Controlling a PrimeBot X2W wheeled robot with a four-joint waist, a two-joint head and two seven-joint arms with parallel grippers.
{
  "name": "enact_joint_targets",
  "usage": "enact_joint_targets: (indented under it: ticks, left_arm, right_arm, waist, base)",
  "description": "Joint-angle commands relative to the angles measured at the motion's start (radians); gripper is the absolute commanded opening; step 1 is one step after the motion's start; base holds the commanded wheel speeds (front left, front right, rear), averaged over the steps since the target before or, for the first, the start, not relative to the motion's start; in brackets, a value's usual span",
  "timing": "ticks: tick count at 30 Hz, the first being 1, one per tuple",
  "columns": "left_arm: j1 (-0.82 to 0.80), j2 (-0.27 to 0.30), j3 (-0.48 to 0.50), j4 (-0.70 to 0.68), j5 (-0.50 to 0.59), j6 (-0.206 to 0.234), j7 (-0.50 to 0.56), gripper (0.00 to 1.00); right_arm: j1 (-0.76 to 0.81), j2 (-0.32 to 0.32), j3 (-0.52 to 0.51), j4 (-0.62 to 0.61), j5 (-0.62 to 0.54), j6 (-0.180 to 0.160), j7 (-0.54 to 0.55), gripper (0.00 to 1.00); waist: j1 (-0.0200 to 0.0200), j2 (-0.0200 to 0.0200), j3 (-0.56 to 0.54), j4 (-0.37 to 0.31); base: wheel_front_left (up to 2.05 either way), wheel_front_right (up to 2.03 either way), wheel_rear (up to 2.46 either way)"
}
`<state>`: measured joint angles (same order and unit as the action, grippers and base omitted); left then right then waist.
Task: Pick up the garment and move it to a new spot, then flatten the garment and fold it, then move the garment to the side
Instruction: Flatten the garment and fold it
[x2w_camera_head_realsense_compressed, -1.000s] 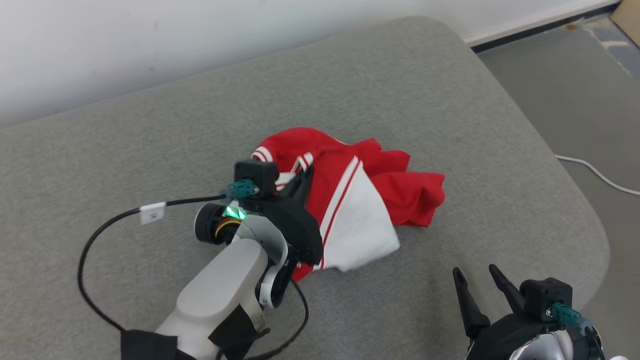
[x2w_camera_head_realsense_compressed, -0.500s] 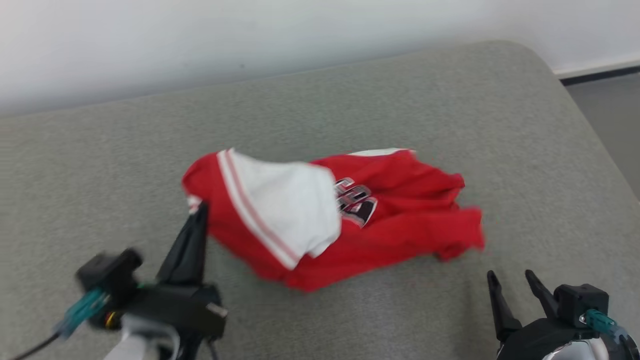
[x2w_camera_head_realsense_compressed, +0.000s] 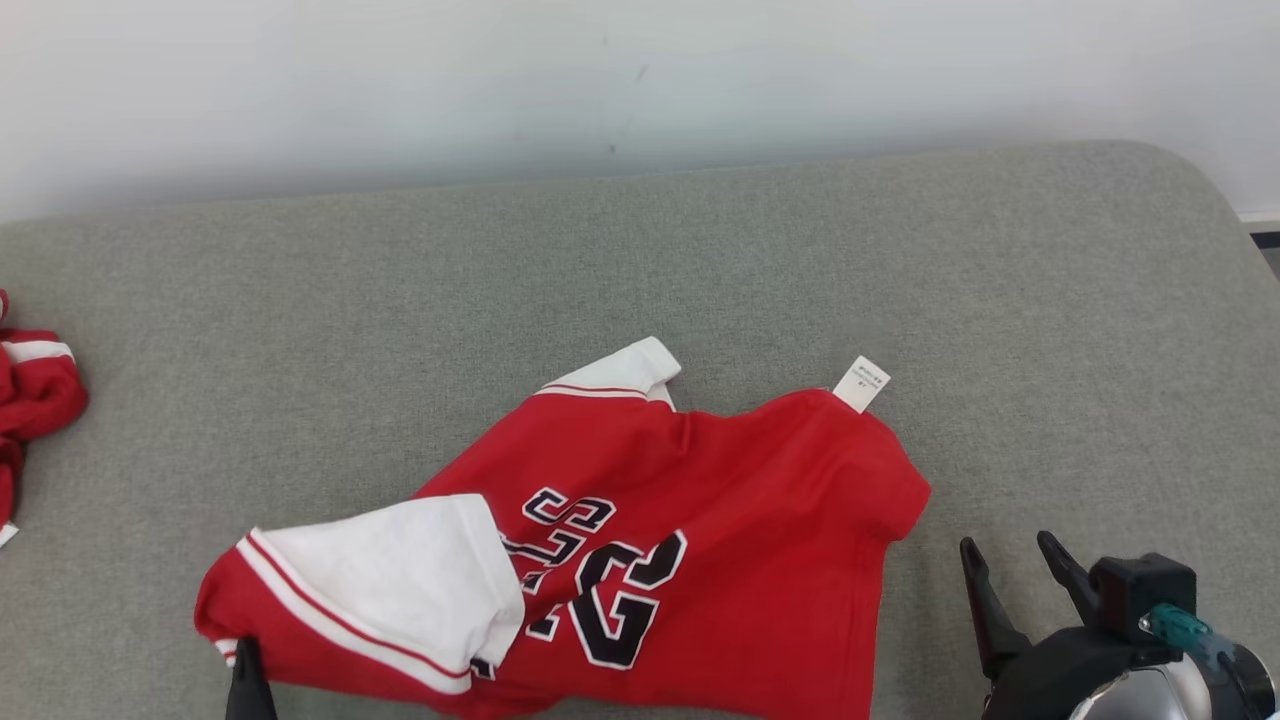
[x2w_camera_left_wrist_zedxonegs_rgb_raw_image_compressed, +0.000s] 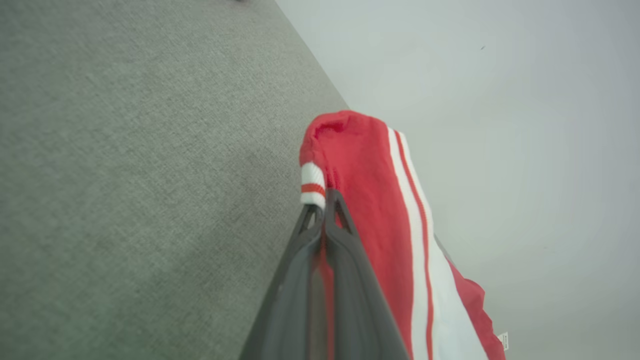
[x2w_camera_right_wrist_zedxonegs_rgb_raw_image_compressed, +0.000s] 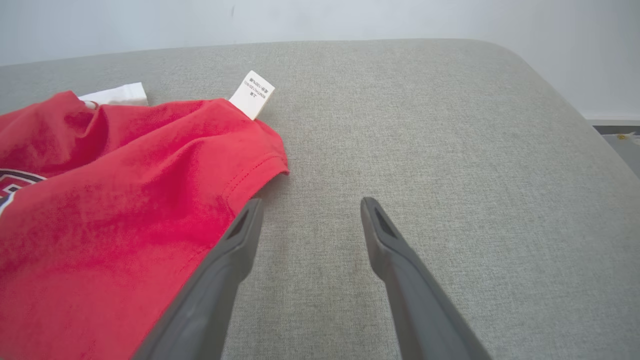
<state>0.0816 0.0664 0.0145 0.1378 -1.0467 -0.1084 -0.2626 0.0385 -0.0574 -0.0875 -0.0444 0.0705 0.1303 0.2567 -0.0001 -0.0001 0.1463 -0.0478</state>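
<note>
Indoor room, exact type undetermined: a wide grey woven-fabric upholstered pad with rounded corners (x2w_camera_head_realsense_compressed: 900, 260) stands against a bare matt white wall (x2w_camera_head_realsense_compressed: 600, 80), consistent with a home or test room

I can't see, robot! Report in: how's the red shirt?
Left gripper shut on red shirt, at cuff. Right gripper open, beside its edge. Shirt rumpled on cushion. Other red cloth far left.
</note>
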Motion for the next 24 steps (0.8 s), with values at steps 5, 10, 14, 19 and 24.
enact_joint_targets:
  ticks: [5,10,14,19,24]
  left_arm:
    - [-0.030,-0.014,0.032,0.077,0.007,-0.022,-0.003,0.00]
    - [-0.054,-0.015,-0.020,0.061,-0.006,-0.022,-0.003,0.00]
    - [-0.070,-0.016,-0.046,0.047,0.002,-0.022,-0.003,0.00]
    - [-0.085,-0.016,-0.066,0.035,0.006,-0.022,-0.003,0.00]
    - [-0.105,-0.016,-0.084,0.010,-0.005,-0.022,-0.003,0.00]
  right_arm:
    - [-0.046,-0.028,0.072,0.016,-0.007,0.001,0.052,1.00]
    - [-0.120,-0.019,0.112,0.127,0.010,0.001,0.178,1.00]
    - [-0.184,-0.005,0.112,0.214,-0.001,0.001,0.222,1.00]
    - [-0.267,-0.001,0.143,0.332,0.055,0.001,0.193,0.88]
    - [-0.375,-0.042,0.081,0.397,-0.026,0.001,0.100,0.00]
  waist:
    - [0.0001,0.0001,-0.019,0.013]
    - [0.0001,0.0001,-0.025,0.030]
    - [0.0001,0.0001,-0.018,0.046]
    - [0.0001,0.0001,-0.003,0.070]
    - [0.0001,0.0001,0.013,0.098]
  base:
    - [0.00,0.00,0.00]
    - [0.00,0.00,0.00]
    - [0.00,0.00,0.00]
    - [0.00,0.00,0.00]
    - [0.00,0.00,0.00]
